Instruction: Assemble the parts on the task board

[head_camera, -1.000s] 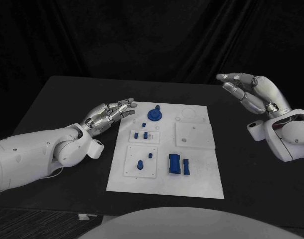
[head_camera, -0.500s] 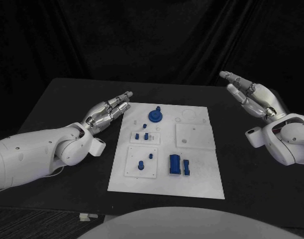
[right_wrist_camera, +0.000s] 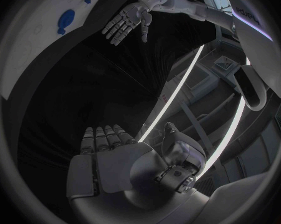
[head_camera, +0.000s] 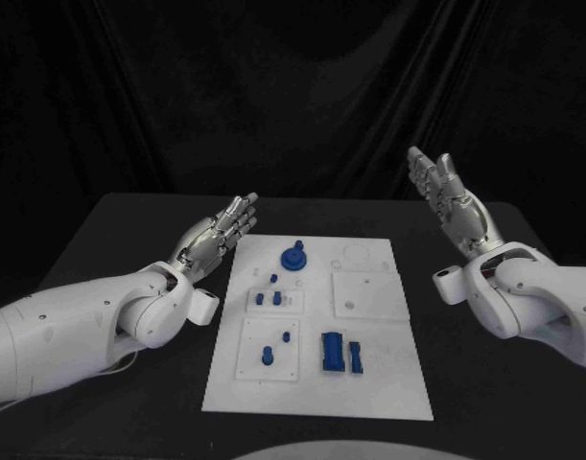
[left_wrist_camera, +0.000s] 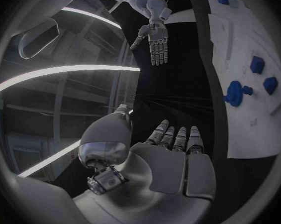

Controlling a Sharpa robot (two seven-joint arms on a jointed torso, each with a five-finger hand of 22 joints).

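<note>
The white task board (head_camera: 376,379) lies in the middle of the black table. On it are a round blue part with a knob (head_camera: 295,257), small blue pegs (head_camera: 276,298) and a blue block (head_camera: 334,350) beside a slim blue piece (head_camera: 357,356). My left hand (head_camera: 218,234) is raised left of the board, fingers straight and held together, holding nothing. My right hand (head_camera: 448,202) is lifted right of the board, fingers stretched out, also empty. The left wrist view shows my left hand (left_wrist_camera: 174,159), the right hand (left_wrist_camera: 155,37) opposite and the round part (left_wrist_camera: 235,94). The right wrist view shows my right hand (right_wrist_camera: 112,157) and the left hand (right_wrist_camera: 125,22).
The board carries smaller white inset plates (head_camera: 370,292) and round recesses (head_camera: 354,256). Bare black table (head_camera: 127,240) runs on both sides of the board. A black curtain hangs behind the table.
Both hands have stayed above the table and their fingers have straightened. The whole picture has shifted, so the camera moved. The parts on the board lie as before.
</note>
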